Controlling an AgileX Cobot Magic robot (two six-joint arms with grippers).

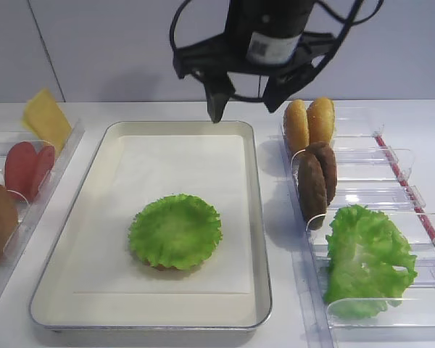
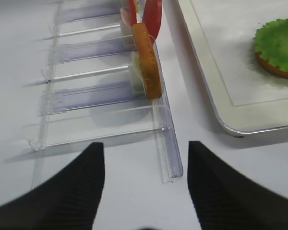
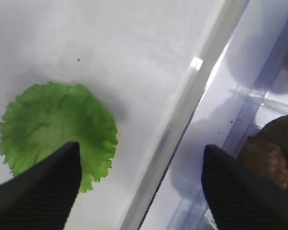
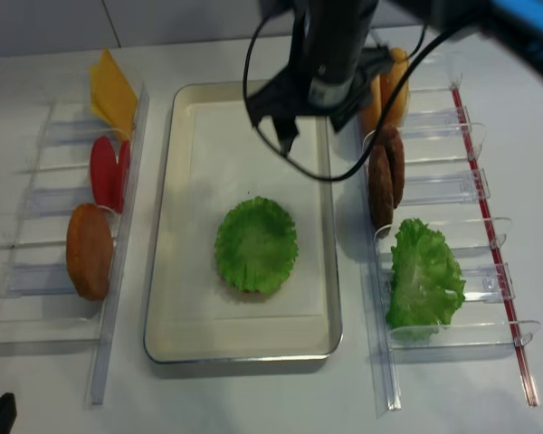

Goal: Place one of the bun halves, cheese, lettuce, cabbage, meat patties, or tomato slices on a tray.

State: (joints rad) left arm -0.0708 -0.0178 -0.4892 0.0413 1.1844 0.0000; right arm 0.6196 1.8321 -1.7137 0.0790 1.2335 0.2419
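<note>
The right hand [image 1: 248, 94] is hanging spread and empty near the top centre, above the tray's [image 1: 259, 217] far rim. The lettuce [image 1: 175, 230] is lying mid-tray on a bun [image 2: 273, 69]. Next, I judge, it should be swinging right toward the patties [image 1: 317, 180], clearing the bin walls.

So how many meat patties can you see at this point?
2. Both meat patties stand on edge, side by side, in one compartment of the clear bins right of the tray, behind the bunched green leaf. Another could be hidden under the lettuce.
</note>
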